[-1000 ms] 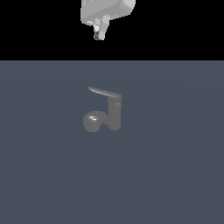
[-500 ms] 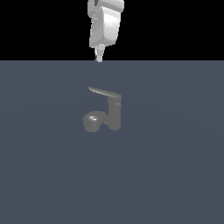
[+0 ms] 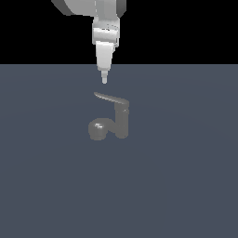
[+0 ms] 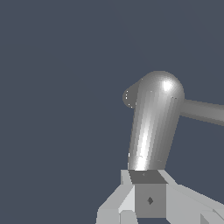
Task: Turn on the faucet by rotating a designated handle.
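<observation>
- I see the gripper [image 3: 104,82] hanging just above the handle [image 3: 111,98] tip, at 12 o'clock from it, apart.
- Its jaws look pressed together, empty.
- The faucet [image 3: 116,122] stands mid-floor.

The arm [image 3: 93,7] is cut off by the exterior view's top edge.

The faucet [image 3: 114,122] stands on the tabletop [image 3: 186,176], near its middle. Its post rises at the exterior view's right, and its spout curves down to a head at that view's left. The handle [image 3: 110,98] lies atop the post, its free end reaching toward the exterior view's left. My pincer [image 3: 104,80] hangs just above that free end, apart from it.
</observation>
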Controlling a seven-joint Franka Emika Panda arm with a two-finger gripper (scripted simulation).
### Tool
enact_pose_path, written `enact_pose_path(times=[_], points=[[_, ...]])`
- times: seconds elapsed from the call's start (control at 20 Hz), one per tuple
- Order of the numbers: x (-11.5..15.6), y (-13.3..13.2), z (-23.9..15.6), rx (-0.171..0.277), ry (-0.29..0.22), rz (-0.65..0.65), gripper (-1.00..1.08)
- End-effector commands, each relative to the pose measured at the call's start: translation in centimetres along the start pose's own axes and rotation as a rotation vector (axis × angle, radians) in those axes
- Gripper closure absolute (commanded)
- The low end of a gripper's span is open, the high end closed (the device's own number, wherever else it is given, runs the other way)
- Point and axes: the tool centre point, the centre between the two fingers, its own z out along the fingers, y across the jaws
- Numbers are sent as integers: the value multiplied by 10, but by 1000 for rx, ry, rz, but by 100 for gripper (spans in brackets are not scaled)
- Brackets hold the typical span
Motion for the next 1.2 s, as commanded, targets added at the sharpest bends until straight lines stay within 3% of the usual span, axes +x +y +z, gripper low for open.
enact_pose_path(times=[0.0,0.55,1.15], points=[[0,-10,14,8,19,66,108],[0,-33,51,39,78,236,108],[-2,-31,57,44,86,258,108]])
